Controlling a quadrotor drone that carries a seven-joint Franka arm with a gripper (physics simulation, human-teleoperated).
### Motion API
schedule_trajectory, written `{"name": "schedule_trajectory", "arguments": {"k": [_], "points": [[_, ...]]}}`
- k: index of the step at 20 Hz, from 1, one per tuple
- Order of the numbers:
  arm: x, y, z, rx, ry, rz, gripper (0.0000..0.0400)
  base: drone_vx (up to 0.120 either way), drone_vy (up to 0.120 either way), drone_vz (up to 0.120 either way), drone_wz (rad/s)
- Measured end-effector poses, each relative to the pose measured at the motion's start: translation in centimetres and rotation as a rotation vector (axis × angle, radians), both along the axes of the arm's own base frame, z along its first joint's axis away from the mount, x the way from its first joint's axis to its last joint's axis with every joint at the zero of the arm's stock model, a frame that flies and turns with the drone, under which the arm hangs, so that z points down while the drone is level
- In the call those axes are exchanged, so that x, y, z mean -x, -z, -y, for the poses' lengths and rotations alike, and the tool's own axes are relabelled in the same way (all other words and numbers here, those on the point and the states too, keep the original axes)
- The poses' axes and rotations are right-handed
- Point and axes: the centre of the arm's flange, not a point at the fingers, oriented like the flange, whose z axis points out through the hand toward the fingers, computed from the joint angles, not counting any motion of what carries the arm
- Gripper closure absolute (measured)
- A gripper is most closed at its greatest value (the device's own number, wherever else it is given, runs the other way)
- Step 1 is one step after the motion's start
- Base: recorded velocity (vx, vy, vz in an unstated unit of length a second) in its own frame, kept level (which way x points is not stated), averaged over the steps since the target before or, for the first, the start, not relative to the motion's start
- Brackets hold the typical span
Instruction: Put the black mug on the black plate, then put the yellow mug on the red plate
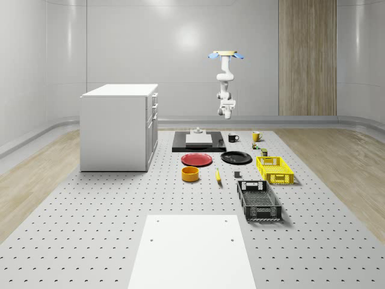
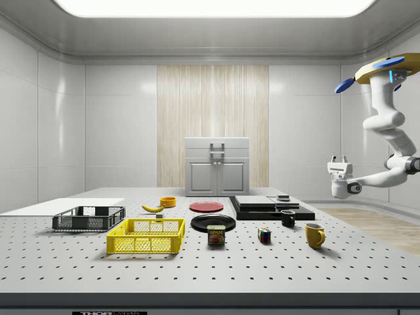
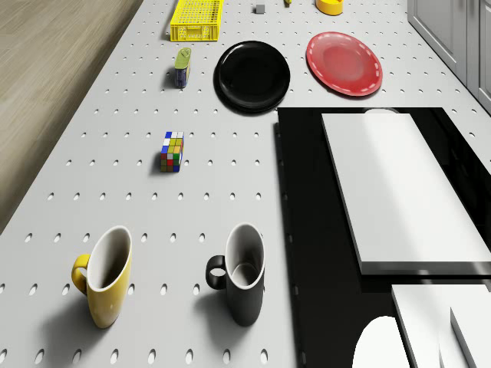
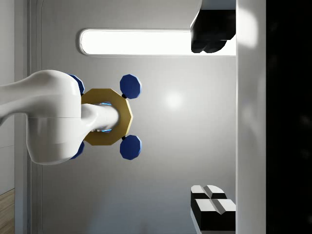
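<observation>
Upper centre of the whole-scene view: drone (image 1: 226,55) hovers high over the far end of the table (image 1: 90,205), arm hanging below it. The hand (image 1: 227,110) sits in mid-air well above the black mug (image 1: 233,138). In the side view the drone (image 2: 384,69) is at upper right, arm bent down and left, and the hand (image 2: 338,159) points up, well clear of the table. Wrist view looks back at the drone (image 4: 106,117); fingers (image 4: 209,36) stand wide apart w/ nothing between them.

Table is grey, perforated w/ rows of holes. A white sheet (image 1: 192,253) lies at bottom centre and a black slab (image 1: 180,144) at centre.

- Black mug is upright on the table, just right of the slab.
- Yellow mug (image 1: 256,136) is upright, near it on the right.
- Black plate (image 1: 236,158) and red plate (image 1: 197,159) are side by side in front of the slab, both bare.
- Also an orange bowl (image 1: 190,174), yellow basket (image 1: 275,169) and black crate (image 1: 258,200) toward lower right.
- White cabinet (image 1: 117,126) stands at left.

Room has pale grey walls, a wood panel (image 1: 307,57) at upper right, and wood flooring either side of the table.
</observation>
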Motion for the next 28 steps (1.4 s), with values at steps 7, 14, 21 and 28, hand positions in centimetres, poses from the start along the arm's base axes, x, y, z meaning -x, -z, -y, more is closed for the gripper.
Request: {"name": "schedule_trajectory", "arguments": {"k": [7, 14, 21, 28], "points": [[0.01, -0.42, 0.0, 0.0, 0.0, 0.005, 0.0, 0.0, 0.0, 0.0, 0.0], [0.05, -0.5, -0.01, 0.001, 0.0, 0.011, 0.0, 0.0, 0.0, 0.0, 0.0], [0.1, -0.52, -0.03, 0.003, 0.0, 0.016, 0.0, 0.0, 0.0, 0.0, 0.0], [0.15, -0.52, -0.09, 0.009, 0.0, 0.021, 0.0, 0.034, 0.0, 0.0, 0.0]]}}
